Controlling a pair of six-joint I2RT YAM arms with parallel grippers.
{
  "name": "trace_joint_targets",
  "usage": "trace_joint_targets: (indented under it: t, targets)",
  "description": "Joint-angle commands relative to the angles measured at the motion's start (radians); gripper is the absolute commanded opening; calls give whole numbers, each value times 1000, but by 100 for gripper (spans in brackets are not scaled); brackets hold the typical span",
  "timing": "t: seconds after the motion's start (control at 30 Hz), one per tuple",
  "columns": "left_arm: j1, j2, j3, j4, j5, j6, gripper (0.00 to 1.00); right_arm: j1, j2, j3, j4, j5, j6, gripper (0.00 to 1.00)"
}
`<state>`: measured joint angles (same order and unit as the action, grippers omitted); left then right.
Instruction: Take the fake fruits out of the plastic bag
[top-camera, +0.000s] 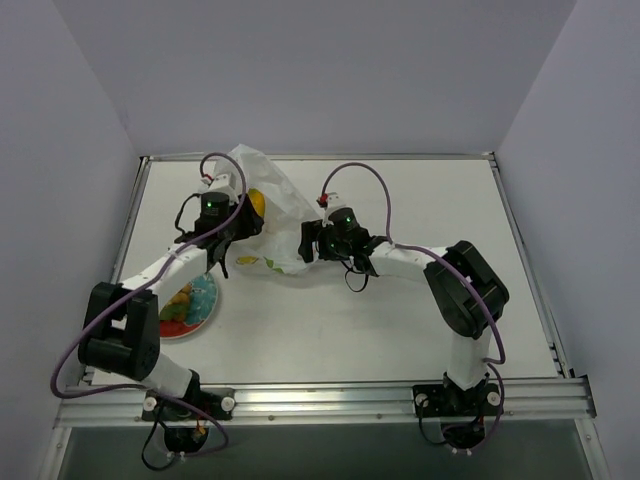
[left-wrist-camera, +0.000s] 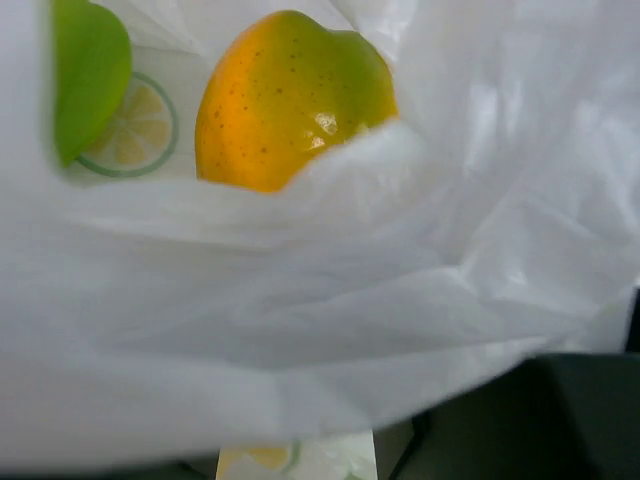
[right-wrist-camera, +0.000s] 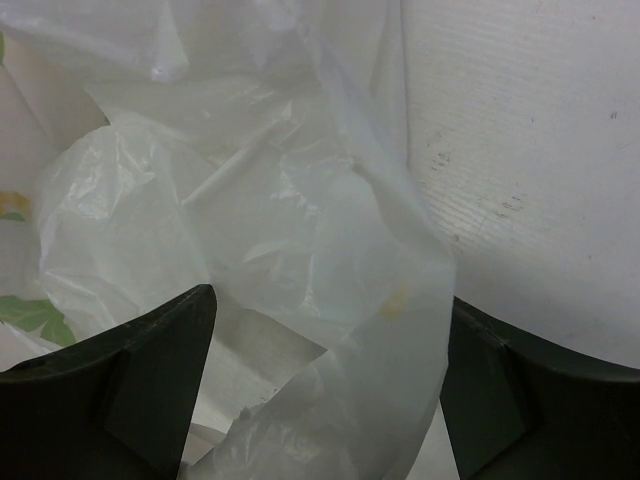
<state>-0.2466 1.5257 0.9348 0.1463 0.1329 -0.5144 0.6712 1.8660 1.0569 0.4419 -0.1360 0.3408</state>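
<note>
From above, the plastic bag (top-camera: 283, 222) lies on the table (top-camera: 400, 320) in the far middle. Its long axis runs from the far edge towards my bases, and it leans a little to the right at its near end. My left gripper (top-camera: 243, 222) is at the bag's left side, where a yellow-orange fruit (top-camera: 257, 203) shows through the film. My right gripper (top-camera: 307, 241) is at the bag's right edge. A plate (top-camera: 196, 306) sits near my left arm, apart from the bag.

In my left wrist view, the mango-shaped fruit (left-wrist-camera: 290, 100) sits inside the bag (left-wrist-camera: 350, 300) with a fold covering its lower part. The part that shows slants from lower left to upper right. A lime green fruit (left-wrist-camera: 90, 80) stands roughly upright just to its left, cut off by the frame's top. I cannot tell how my left fingers stand.

In my right wrist view, my fingers (right-wrist-camera: 150, 390) are spread wide, with crumpled bag film (right-wrist-camera: 300, 250) lying between them.
</note>
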Motion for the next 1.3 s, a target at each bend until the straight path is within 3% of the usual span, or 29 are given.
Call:
trace_joint_targets:
  t: [0.0,0.17,0.4,0.5,0.7,0.8,1.0,1.13,1.27]
  targets:
    - [4,-119,-13,-54,86,-45,2,8,-54,-8,31,22,6,79]
    - [7,-291,-62,-129,197,-92,2,7,-39,-9,34,35,6,77]
    - [23,-484,-28,-501,284,-19,2,7,-44,-17,38,36,3,77]
    - [24,-643,-66,-622,219,-53,2,5,-45,-17,38,38,1,77]
    - [20,-805,-86,-979,-297,-142,2,5,-44,-15,38,32,9,77]
    - [-31,-783,-80,-1010,-374,-208,3,5,-47,-17,37,33,9,77]
    - [-48,-649,-177,-938,-345,-285,4,4,-53,-18,37,33,6,77]
    - [-97,-656,-230,-904,-470,-343,4,5,-44,-15,35,29,7,77]
    - [-99,-667,-269,-846,-507,-340,6,4,-39,-14,34,29,7,77]
